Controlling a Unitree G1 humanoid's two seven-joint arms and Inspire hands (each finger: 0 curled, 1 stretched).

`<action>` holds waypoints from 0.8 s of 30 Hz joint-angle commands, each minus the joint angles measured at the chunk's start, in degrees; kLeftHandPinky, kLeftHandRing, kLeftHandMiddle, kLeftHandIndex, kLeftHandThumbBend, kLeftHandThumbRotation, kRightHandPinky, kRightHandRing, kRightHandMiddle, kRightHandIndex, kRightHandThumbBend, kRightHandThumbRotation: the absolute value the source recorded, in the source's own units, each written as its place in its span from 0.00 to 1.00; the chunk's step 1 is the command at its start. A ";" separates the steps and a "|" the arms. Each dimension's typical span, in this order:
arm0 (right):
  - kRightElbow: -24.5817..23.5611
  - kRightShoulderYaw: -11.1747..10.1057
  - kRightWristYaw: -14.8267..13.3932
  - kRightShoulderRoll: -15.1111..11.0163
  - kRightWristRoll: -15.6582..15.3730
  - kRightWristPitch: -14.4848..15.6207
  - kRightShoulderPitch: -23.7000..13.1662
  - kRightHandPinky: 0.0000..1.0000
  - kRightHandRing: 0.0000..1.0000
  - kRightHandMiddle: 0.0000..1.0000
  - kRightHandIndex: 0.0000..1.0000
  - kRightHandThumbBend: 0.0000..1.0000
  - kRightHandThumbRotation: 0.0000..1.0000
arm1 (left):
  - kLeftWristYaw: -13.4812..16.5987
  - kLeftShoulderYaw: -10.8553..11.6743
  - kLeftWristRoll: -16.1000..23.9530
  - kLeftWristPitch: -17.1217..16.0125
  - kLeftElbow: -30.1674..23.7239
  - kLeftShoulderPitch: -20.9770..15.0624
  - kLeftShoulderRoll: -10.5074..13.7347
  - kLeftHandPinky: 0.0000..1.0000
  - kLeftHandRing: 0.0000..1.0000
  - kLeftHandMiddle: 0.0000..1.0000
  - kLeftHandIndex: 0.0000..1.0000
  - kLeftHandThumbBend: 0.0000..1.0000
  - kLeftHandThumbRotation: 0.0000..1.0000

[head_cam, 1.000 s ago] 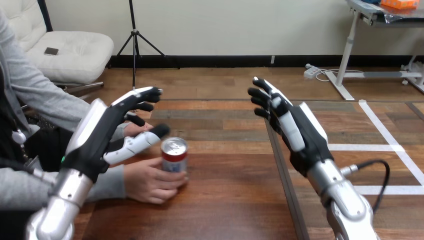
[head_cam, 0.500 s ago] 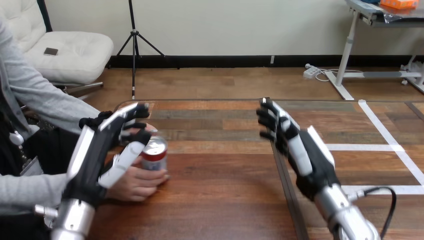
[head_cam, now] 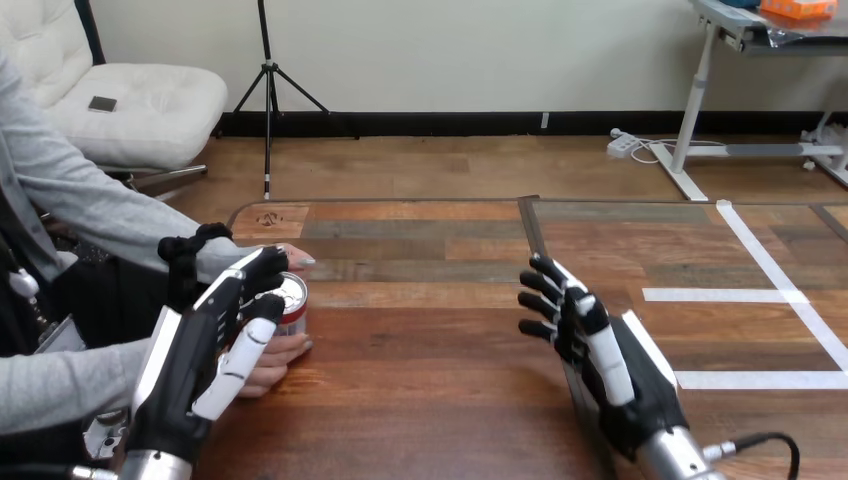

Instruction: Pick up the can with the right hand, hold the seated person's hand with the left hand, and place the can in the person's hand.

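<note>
A red-and-white can (head_cam: 293, 302) with a silver top stands at the table's left. The person's hand (head_cam: 272, 362) is wrapped round it from the near side, and fingertips of the person's other hand (head_cam: 298, 260) show just behind it. My left hand (head_cam: 190, 365) hangs low at the left with its fingers partly curled, open, in front of the person's hand and partly covering it. I cannot tell whether it touches. My right hand (head_cam: 625, 375) is open with spread fingers near the table's middle right, well apart from the can.
The wooden table (head_cam: 430, 400) stretches ahead to its far edge (head_cam: 400, 203). A dark seam (head_cam: 540, 250) runs down the tabletop just behind my right hand. The person's grey sleeves (head_cam: 90, 200) fill the left side.
Both my hands have dropped and drawn back toward the view's bottom. The person's hands have carried the can leftward. My left hand's fingers now lie lower, beside the can.
</note>
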 commanded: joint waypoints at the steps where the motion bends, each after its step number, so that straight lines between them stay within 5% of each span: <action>1: -2.75 -1.26 0.40 1.70 2.09 -3.11 -1.59 0.89 0.91 0.93 0.94 1.00 1.00 | -2.88 0.64 -2.80 -1.42 1.30 -0.57 -1.72 0.83 0.86 0.86 0.85 0.50 0.88; 15: 0.71 -3.12 1.24 3.36 4.53 -5.93 -1.78 0.92 0.88 0.91 0.93 1.00 1.00 | -8.80 2.87 -10.14 -3.72 5.01 -2.05 -5.96 0.82 0.84 0.83 0.85 0.48 0.83; 24: 1.63 -4.01 1.82 3.17 5.34 -5.10 -2.30 0.94 0.89 0.90 0.93 1.00 1.00 | -8.40 4.93 -11.22 -5.36 6.71 -3.18 -8.76 0.78 0.79 0.77 0.78 0.40 0.83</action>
